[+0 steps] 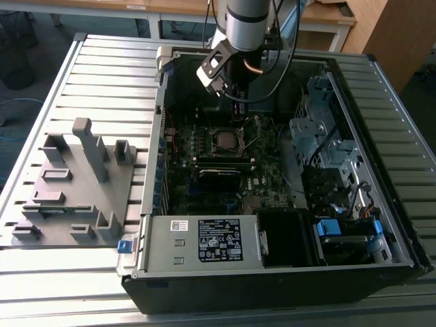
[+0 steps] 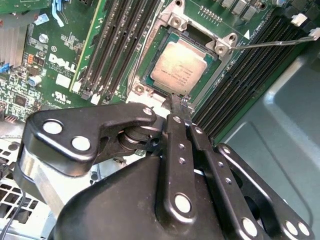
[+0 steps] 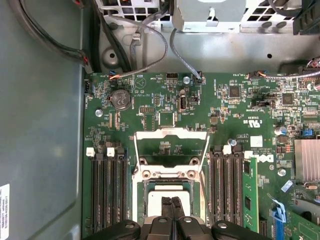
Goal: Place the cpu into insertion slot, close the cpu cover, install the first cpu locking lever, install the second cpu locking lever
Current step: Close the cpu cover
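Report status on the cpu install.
Gripper shut, empty, tips at insertion slot. Cpu seated in it. Cpu cover open, flipped back. No obstruction seen.

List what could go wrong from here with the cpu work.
1. The gripper, fingers together, hangs at the edge of the slot, right by the cpu. A slip could scratch it or nudge it askew.
2. The cover lies open and a thin lever sticks out sideways. The gripper might snag either one.
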`<act>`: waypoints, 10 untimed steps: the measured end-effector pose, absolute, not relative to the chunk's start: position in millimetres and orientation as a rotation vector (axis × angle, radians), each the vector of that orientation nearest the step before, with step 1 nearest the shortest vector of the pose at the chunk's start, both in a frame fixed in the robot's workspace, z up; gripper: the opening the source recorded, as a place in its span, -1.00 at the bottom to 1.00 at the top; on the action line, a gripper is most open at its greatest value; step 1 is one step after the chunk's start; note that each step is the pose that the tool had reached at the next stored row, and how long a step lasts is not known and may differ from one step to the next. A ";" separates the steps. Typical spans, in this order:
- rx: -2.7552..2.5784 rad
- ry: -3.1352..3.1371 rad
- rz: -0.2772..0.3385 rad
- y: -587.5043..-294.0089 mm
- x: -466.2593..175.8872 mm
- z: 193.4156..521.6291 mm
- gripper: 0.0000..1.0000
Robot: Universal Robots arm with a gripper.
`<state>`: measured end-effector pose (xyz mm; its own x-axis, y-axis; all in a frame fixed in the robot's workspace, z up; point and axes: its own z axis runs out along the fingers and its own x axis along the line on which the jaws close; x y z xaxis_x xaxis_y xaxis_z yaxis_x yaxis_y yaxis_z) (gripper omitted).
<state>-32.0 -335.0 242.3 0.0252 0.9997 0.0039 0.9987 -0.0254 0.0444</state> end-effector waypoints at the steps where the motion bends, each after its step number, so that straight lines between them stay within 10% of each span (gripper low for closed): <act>1: 2.228 2.172 0.053 -335.0 -31.0 242.3 -0.80; 10: 2.228 2.172 0.053 -335.0 -25.8 242.3 -0.80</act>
<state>-25.8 -335.0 242.3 0.0254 0.9997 0.0039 0.9987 -0.0255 0.0444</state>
